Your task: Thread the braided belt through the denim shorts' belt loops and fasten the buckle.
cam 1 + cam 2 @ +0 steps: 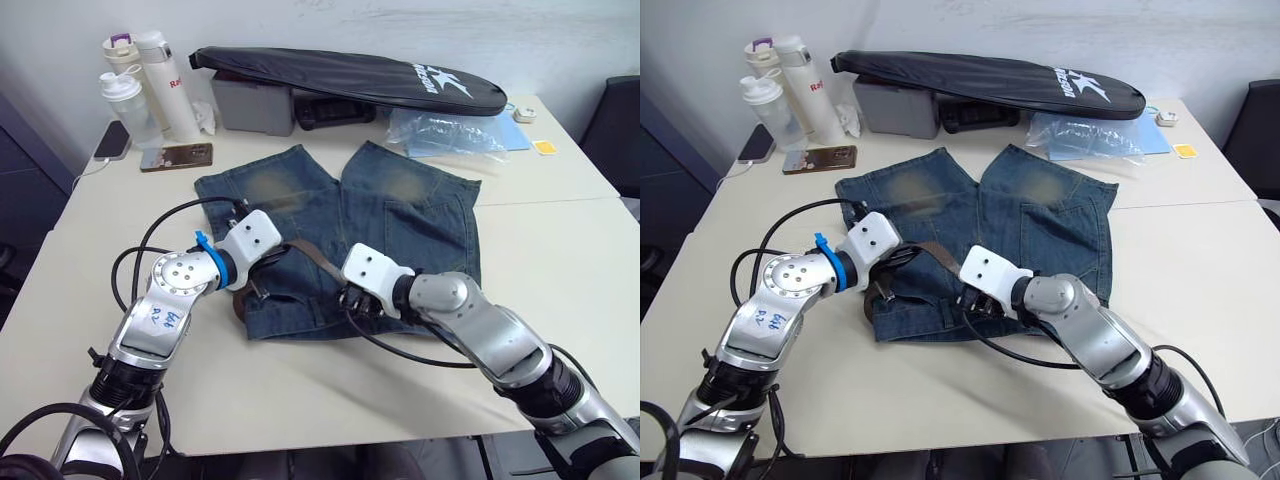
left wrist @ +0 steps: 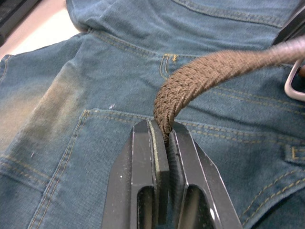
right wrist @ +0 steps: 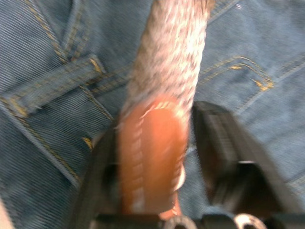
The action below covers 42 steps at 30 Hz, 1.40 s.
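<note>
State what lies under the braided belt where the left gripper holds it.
Under the braided belt lie the denim shorts; the table beneath them is covered there. The left gripper pinches the belt.

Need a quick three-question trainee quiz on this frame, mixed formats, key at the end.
1. True or false: the left pincer is shut on the braided belt.
2. The denim shorts lie flat on: A) the table B) a chair C) the floor.
3. Fill in: the long zipped bag beyond the shorts is ___ in colour.
Key: 1 true; 2 A; 3 black.
</note>
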Motion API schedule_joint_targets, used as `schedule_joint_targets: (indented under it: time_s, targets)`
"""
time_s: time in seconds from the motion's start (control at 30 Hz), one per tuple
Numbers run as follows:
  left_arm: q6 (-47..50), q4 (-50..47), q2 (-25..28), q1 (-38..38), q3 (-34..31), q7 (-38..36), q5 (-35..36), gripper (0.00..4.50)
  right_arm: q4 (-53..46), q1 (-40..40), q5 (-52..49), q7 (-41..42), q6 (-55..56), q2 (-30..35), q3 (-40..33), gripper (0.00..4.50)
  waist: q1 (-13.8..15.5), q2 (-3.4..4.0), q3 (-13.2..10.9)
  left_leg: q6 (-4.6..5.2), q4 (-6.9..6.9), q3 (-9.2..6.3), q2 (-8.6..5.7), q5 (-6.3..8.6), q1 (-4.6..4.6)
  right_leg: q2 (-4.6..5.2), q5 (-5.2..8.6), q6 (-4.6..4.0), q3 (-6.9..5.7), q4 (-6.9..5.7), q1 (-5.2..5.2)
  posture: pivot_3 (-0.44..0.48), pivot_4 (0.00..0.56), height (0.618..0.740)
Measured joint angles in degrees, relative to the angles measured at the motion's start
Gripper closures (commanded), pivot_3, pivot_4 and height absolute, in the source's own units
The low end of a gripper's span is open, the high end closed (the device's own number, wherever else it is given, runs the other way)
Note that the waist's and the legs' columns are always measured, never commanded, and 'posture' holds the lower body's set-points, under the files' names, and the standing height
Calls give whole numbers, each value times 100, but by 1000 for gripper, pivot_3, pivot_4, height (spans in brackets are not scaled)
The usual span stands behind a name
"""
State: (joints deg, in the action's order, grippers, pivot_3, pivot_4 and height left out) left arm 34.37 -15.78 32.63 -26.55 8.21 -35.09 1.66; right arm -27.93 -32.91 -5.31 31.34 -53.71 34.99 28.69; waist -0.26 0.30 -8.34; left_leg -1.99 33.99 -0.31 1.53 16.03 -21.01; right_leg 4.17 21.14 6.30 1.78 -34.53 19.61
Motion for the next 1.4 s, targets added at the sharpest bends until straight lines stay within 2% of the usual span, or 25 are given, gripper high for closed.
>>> schedule_joint_targets:
  time_s: [0.07,0.27,0.3,0.4,0.47,0.63,0.67,0.73,0.77,0.83,0.93,1.0,1.03,1.07,1.1,1.13,1.17,1.23,1.3,1.4]
  targets:
    - [0,0,3,9,-22,-4,2,4500,-96,0,50,0,-16,35,-53,4344,0,0,0,0,0,0,0,0,0,0,0,0,0,0,0,0,150,740]
    - [132,-3,-41,9,-64,10,71,4500,-203,-13,208,3,-8,39,-69,4344,2,-1,0,-1,2,1,-2,0,0,0,-1,1,1,-1,-1,0,150,740]
    - [425,-8,-187,4,-210,26,263,4500,-199,-18,256,12,36,51,-69,4344,3,0,1,-1,4,0,-2,0,-1,-6,-1,1,0,-6,-1,0,150,740]
    - [1215,-65,-442,-5,-604,37,771,3386,-113,-57,403,43,228,78,-67,4500,-1,-1,0,0,8,-1,-2,0,0,-17,-1,2,1,-12,0,0,150,740]
    - [2030,-127,-563,-18,-1105,29,1315,2448,37,-64,515,69,396,94,-64,4500,-5,-1,1,0,10,-2,1,0,0,-37,-1,2,3,-15,0,0,150,740]
    - [3389,-202,-471,-102,-2035,44,2133,266,479,-141,698,111,648,60,-65,4500,-40,-1,0,-11,11,-3,10,-6,4,-53,-1,2,8,-23,1,0,150,740]
    - [3886,-210,-488,-184,-2372,51,2360,47,603,-218,745,109,679,35,-70,4500,-60,-3,-1,-19,11,-4,11,-11,3,-54,-1,2,7,-25,2,0,150,740]
    - [4821,-247,-564,-363,-3103,113,2977,47,769,-308,811,96,741,-5,-146,4500,-88,-5,-1,-24,11,-10,11,-13,3,-56,-1,2,5,-29,1,0,150,740]
    - [5252,-248,-552,-405,-3475,202,3546,47,849,-357,867,85,756,-40,-187,4500,-118,-5,0,-24,11,-16,9,-13,4,-52,-1,2,4,-33,0,0,150,740]
    - [5629,-174,-257,-138,-3743,499,4944,47,974,-462,895,78,819,-132,-209,4500,-135,-6,3,-35,8,-26,11,-12,6,-24,-1,2,8,-34,-2,0,150,740]
    - [5809,112,259,555,-3716,1277,6995,47,1087,-484,982,85,1021,-206,-213,4500,-158,-8,3,-52,-1,-71,6,-6,20,-18,0,2,11,-37,-2,0,150,740]
    - [4852,248,634,1166,-3187,2882,9213,47,1181,-503,1061,123,1318,-284,-192,4500,-146,-14,1,-56,-3,-75,12,-4,31,-10,0,2,14,-34,-10,0,150,740]
    - [4220,244,455,1257,-2937,3696,10047,47,1230,-519,1120,147,1506,-307,-176,4500,-111,-9,3,-54,-1,-76,3,-4,38,2,0,2,12,-36,-20,0,150,740]
    - [3834,234,270,1260,-2802,4122,10463,47,1245,-563,1142,167,1618,-359,-146,4500,-75,-13,1,-52,0,-77,-8,-5,44,13,0,1,9,-26,-16,0,150,740]
    - [3265,118,-186,1207,-2663,4916,10771,47,1225,-597,1208,189,1853,-438,-93,4500,-52,-22,0,-52,4,-75,-13,-6,45,13,0,1,8,-17,-25,0,150,740]
    - [2919,57,-598,1120,-2646,5409,10860,47,1222,-598,1239,192,1970,-444,-83,4500,-7,-22,0,-48,7,-75,-24,-8,49,20,-1,2,7,-10,-33,0,150,740]
    - [2214,-41,-1440,942,-2634,6437,10945,47,1223,-597,1329,195,2159,-456,-68,4500,50,-27,0,-41,20,-76,-40,-11,50,29,-6,11,4,-7,-41,0,150,740]
    - [1480,-186,-2283,835,-2555,7707,10991,47,1176,-591,1432,212,2435,-516,-9,4500,42,-55,5,-39,21,-68,-50,-16,49,23,-16,30,10,12,-48,0,150,740]
    - [1149,-335,-2743,834,-2510,8466,11014,47,1171,-557,1528,232,2578,-504,-17,4500,17,-58,4,-41,26,-62,-74,-18,51,-1,-19,35,6,21,-52,0,150,740]
    - [890,-513,-3100,738,-2524,9066,11044,47,1170,-447,1604,287,2630,-493,-20,4500,15,-56,4,-46,27,-62,-76,-19,60,-31,-23,44,9,39,-51,0,150,740]
